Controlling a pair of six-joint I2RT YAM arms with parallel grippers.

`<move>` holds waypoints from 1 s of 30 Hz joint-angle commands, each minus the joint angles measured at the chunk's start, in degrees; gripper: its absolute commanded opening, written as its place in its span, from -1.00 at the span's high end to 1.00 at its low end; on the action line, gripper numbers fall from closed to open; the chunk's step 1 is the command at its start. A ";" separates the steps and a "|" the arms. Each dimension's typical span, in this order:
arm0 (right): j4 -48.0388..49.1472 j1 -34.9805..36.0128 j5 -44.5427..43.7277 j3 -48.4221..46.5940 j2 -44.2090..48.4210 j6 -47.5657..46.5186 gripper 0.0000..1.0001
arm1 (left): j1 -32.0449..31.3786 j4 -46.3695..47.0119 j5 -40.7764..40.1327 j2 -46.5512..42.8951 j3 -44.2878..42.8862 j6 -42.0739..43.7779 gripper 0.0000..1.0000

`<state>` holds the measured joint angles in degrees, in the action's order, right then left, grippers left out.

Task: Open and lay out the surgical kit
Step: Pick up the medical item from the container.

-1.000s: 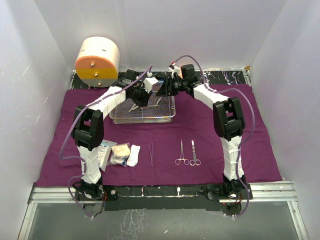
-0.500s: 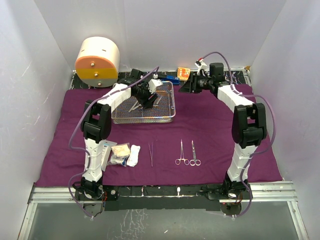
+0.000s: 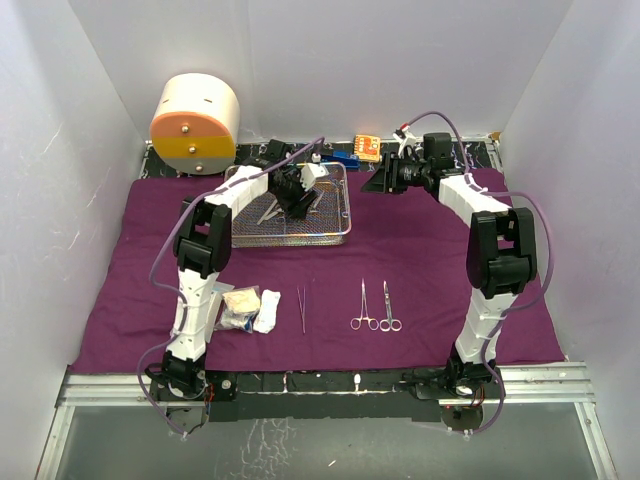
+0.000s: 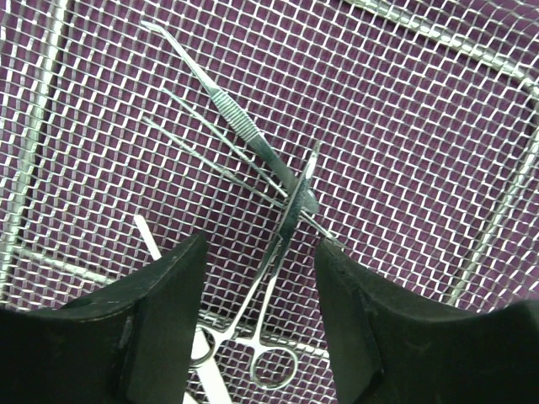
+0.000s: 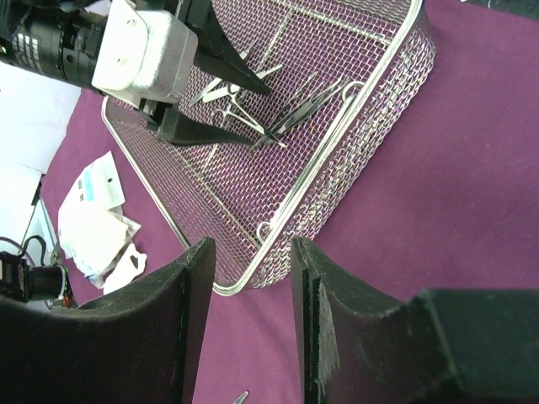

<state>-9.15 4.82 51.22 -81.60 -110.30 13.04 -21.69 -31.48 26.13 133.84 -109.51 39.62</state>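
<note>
The purple cloth wrap lies spread over the table. The wire-mesh tray stands on it at the back middle. My left gripper is open inside the tray, its jaws either side of steel forceps that lie on the mesh with tweezers. My right gripper is open and empty, just right of the tray; the tray also shows in the right wrist view. Two forceps, tweezers and white gauze and packets lie in a row near the front.
A cream-and-orange round drum stands at the back left. Small orange and blue items lie behind the tray on the dark strip. White walls close in the left, right and back.
My left gripper has gone further right and down into the tray. My right arm has swung away from the tray to its right side, uncovering the orange and blue items.
</note>
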 commanded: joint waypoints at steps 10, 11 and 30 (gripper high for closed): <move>2.19 -0.74 1.76 1.82 3.20 -1.09 0.23 | 0.51 -5.33 2.39 2.68 -4.87 3.70 0.23; 2.20 -0.79 1.74 1.85 3.24 -1.13 0.23 | 0.51 -5.70 2.43 2.85 -4.87 4.16 0.25; 2.73 -0.87 1.86 1.94 3.27 -0.80 0.26 | 0.42 -6.24 3.06 2.89 -3.43 5.12 0.83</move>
<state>-8.91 4.21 52.10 -78.91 -110.13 12.43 -20.95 -34.74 27.51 136.64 -114.10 44.12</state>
